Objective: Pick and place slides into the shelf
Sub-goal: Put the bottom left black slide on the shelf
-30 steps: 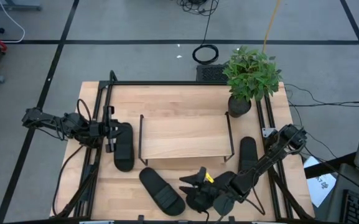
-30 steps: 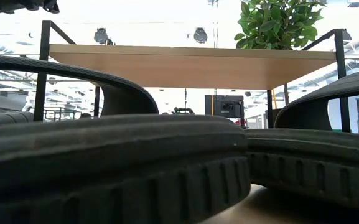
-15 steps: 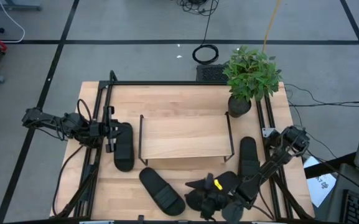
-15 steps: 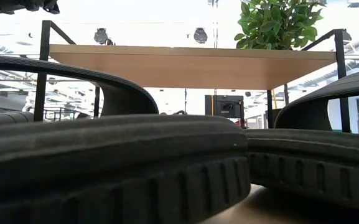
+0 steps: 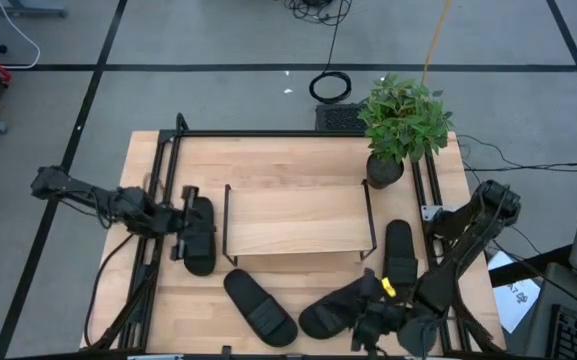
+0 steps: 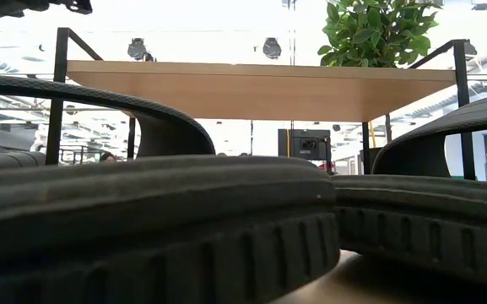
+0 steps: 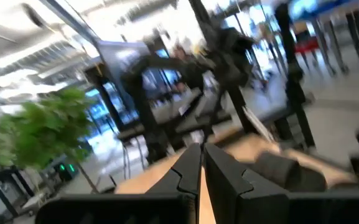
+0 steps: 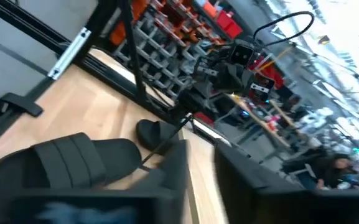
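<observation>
Fingers of left hand [image 7: 198,163] pressed together, empty.

Even overhead light, left wrist cam smeared.
My table [image 5: 288,165] is evenly lit from above, shadows soft. Low cam: blown-out white backlight behind shelf [image 6: 251,89], near slides [image 6: 150,228] dark and soft. My left wrist view heavily motion-blurred; plant [image 7: 39,134] a green smear, ceiling lights glaring.
</observation>
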`<act>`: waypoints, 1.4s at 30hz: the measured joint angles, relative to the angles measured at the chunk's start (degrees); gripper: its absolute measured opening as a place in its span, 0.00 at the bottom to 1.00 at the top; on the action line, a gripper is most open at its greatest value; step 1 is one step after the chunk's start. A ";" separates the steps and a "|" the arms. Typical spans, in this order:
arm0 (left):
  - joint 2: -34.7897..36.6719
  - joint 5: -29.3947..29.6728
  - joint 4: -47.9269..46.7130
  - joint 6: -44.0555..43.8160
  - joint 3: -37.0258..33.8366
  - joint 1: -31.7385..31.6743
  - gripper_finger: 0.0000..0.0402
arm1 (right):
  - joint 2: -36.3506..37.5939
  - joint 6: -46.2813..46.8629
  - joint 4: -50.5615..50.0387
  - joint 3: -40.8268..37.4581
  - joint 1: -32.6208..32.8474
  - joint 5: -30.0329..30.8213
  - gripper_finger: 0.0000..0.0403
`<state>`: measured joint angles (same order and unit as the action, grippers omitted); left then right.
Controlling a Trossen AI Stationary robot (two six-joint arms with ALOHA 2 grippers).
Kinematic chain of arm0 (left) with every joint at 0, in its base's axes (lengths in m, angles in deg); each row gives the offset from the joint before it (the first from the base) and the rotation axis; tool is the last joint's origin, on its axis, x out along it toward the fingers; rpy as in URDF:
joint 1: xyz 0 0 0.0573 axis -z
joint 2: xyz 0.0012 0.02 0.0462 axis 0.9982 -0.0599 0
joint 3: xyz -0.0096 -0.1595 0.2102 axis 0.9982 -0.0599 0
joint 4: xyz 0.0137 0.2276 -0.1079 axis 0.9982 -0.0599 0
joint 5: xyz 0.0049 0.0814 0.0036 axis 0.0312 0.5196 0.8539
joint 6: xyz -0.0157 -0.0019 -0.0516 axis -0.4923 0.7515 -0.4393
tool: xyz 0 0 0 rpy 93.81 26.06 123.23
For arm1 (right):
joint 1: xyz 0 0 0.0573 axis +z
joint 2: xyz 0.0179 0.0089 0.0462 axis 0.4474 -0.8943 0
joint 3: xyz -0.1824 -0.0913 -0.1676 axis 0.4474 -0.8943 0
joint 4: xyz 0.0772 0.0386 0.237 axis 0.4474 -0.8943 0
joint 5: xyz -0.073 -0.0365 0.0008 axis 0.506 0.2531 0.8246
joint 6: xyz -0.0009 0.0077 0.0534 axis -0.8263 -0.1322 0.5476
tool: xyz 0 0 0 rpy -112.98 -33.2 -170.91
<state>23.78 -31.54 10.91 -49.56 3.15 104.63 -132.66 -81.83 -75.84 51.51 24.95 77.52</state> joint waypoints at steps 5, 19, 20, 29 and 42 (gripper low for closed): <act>-13.22 3.61 0.56 1.93 7.38 3.80 0.06 | 5.04 0.52 3.80 -7.47 -1.02 -0.01 0.04; -41.80 25.18 -6.05 9.75 33.33 11.97 0.06 | 18.79 -11.41 30.06 -26.25 -0.26 -0.05 0.00; -43.00 23.91 -6.85 8.93 34.76 12.08 0.06 | 19.99 -11.46 29.96 -26.65 -0.26 -0.05 0.00; -58.58 28.78 -9.43 8.70 42.74 14.59 0.06 | 25.14 -12.44 25.86 -29.09 -0.04 -0.04 0.00; -76.41 34.65 -22.72 0.00 57.65 17.11 0.07 | 25.43 -15.19 26.12 -29.39 -0.04 -0.04 0.00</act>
<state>-52.63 3.11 -11.81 -49.56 60.79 121.74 -107.23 -97.02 -49.72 22.11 24.91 77.48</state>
